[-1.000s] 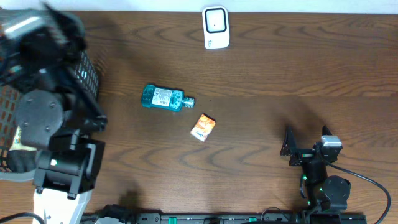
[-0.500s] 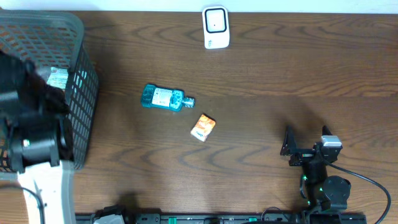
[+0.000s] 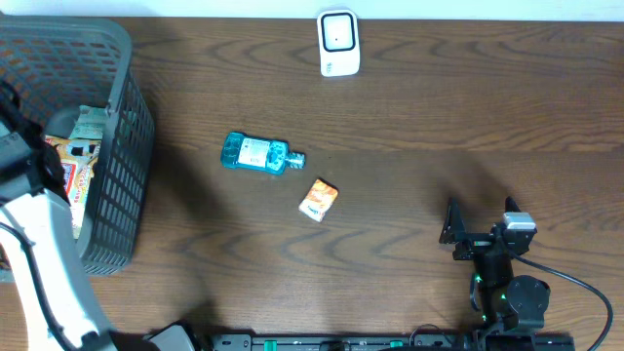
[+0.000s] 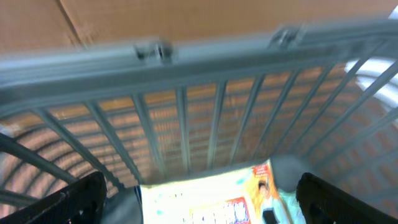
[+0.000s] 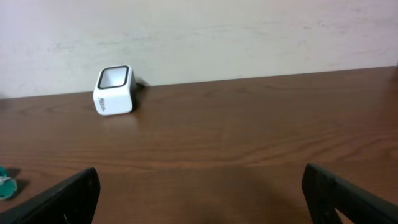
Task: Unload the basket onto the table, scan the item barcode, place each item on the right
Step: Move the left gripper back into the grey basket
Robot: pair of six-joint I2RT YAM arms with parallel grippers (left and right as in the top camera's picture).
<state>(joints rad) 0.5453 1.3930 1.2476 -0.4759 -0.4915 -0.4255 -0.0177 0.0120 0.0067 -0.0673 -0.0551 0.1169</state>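
A white barcode scanner (image 3: 338,43) stands at the table's far edge, also in the right wrist view as the scanner (image 5: 114,90). A teal bottle (image 3: 258,153) lies on its side mid-table, with a small orange packet (image 3: 318,198) just to its lower right. My left gripper (image 4: 205,202) is open above the grey mesh basket (image 3: 122,107), hanging over a white and orange package (image 4: 217,193) without touching it. My right gripper (image 3: 481,232) sits open and empty at the near right, facing the scanner from far off.
The basket fills the table's left end and holds several packages (image 3: 73,161). My left arm's white link (image 3: 44,263) runs along the left edge beside it. A pale wall rises behind the table's far edge (image 5: 249,37).
My left arm has swung toward the left edge, uncovering the basket and its contents. The right arm, bottle and packet have not moved.
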